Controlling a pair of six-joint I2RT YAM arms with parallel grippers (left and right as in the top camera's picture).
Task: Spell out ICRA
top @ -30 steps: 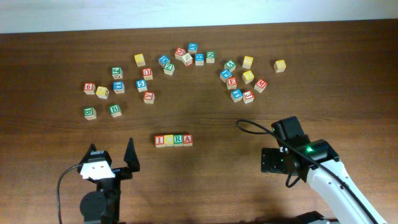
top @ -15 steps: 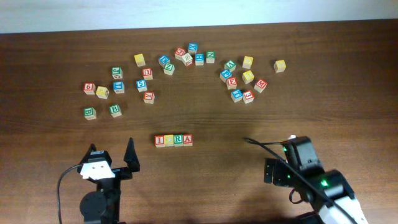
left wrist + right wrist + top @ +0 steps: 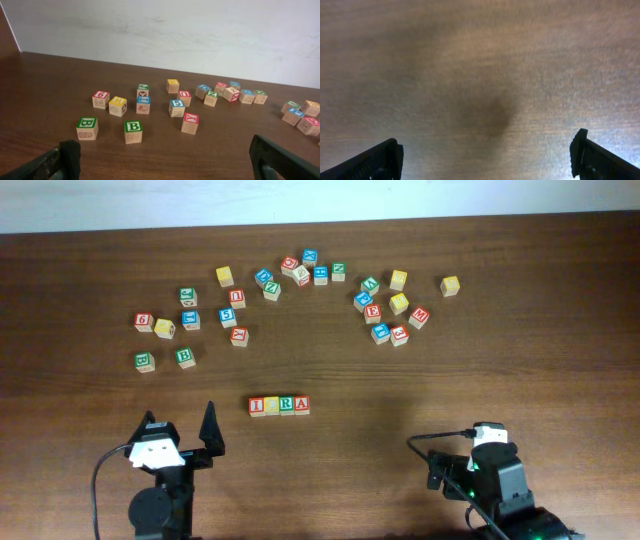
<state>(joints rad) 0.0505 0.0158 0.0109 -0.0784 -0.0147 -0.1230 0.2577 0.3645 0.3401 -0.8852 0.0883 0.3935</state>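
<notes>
The four cubes of ICRA stand in one straight row on the worktop (image 3: 520,350), about midway between its left and right edges and closer to the near edge than the far one. The red I (image 3: 257,406), yellow C (image 3: 272,405), green R (image 3: 287,405) and red A (image 3: 301,405) sit side by side, touching, apart from every other cube.

The other letter cubes lie scattered toward the far edge, among them two green B cubes (image 3: 145,361) on the left and a lone yellow cube (image 3: 450,285) on the right.

The left tool (image 3: 164,142) hangs by the near edge, left of the row, its jaws spread wide and holding nothing. The right tool (image 3: 487,137) is near the near right corner, pointing down at bare wood – jaws wide too, nothing between them.
</notes>
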